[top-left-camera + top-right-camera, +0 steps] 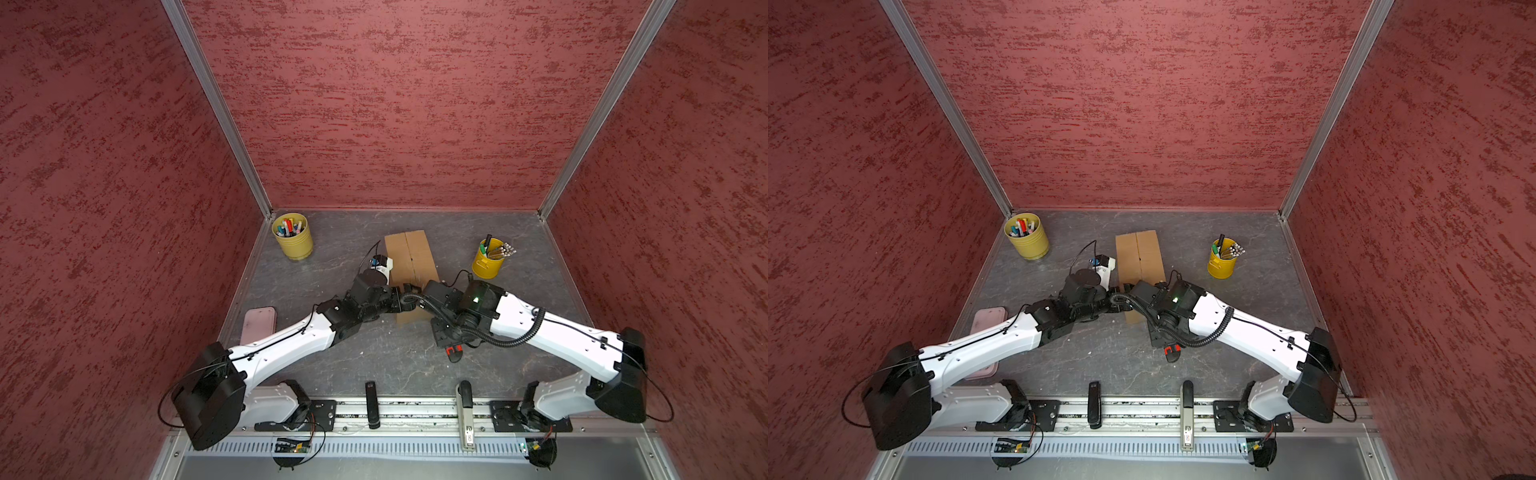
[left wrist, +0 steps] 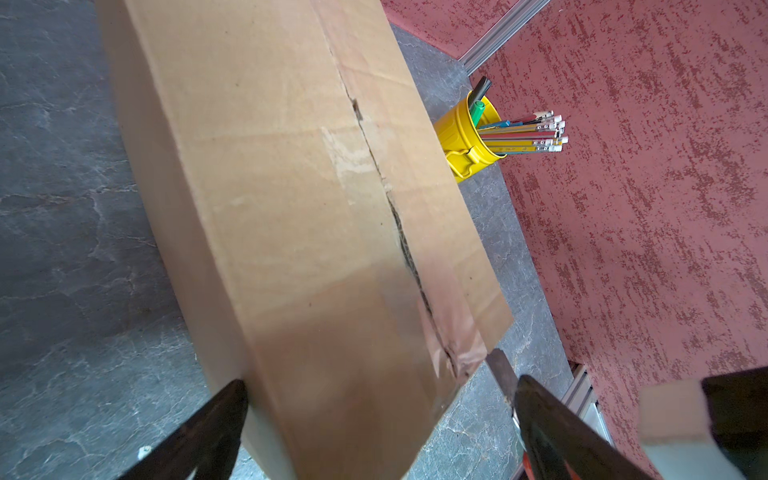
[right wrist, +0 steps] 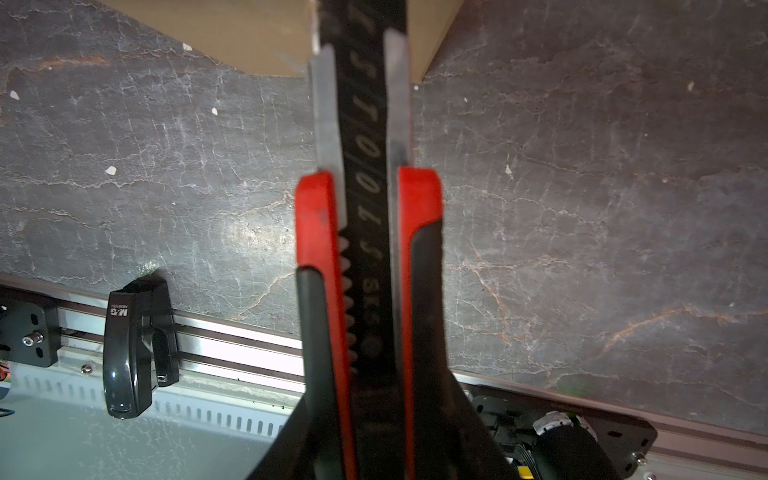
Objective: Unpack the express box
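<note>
R gripper [image 3: 368,299] | clamps knife [image 3: 368,187] | blade [image 2: 500,370] at box [image 2: 291,208] (L wrist only)

The box [image 1: 409,255] blocks the middle of the desk [image 1: 395,365]; open lanes run between it and the left cup [image 1: 294,241] and right cup [image 1: 487,264].

White shells and black joint housings [image 1: 365,297] cover my left arm [image 1: 282,347] and right arm [image 1: 552,332], with thin black cables [image 1: 573,329], a ribbed black conduit [image 1: 511,338] and green light [image 1: 476,298] on the right, and black left pincer [image 2: 382,380] fingers [image 2: 208,428].
</note>
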You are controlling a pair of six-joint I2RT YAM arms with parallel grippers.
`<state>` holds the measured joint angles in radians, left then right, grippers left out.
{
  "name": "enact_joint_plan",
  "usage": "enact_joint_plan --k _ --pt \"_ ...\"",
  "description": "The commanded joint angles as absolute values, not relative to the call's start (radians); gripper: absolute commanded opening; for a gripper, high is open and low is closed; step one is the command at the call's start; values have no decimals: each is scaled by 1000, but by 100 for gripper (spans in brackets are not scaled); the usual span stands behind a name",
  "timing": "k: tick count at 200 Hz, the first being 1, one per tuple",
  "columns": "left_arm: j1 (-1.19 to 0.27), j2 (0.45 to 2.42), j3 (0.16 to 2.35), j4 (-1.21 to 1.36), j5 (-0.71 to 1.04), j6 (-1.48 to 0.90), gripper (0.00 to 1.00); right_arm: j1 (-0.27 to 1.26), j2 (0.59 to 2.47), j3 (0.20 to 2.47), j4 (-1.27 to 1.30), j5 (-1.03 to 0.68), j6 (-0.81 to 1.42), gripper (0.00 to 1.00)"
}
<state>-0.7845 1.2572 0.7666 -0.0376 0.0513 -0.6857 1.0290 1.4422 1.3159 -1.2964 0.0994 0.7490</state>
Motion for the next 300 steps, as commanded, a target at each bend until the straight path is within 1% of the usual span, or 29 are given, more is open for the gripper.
enact_joint_plan --k 1,177,230,258,300 --pt "-788 1265 765 14 80 -698 100 1029 1448 1354 -1267 98 725 2" --pt "-798 1297 807 9 75 -686 100 1029 1478 1370 -1255 86 690 1" --pt "-793 1264 802 -16 58 -677 100 1029 1457 1361 -1282 110 713 1" --pt "-751 1234 801 -59 56 -666 100 1026 1457 1356 -1291 118 721 1" --pt "-615 1226 829 -90 125 -607 100 1022 1427 1342 -1287 121 732 1"
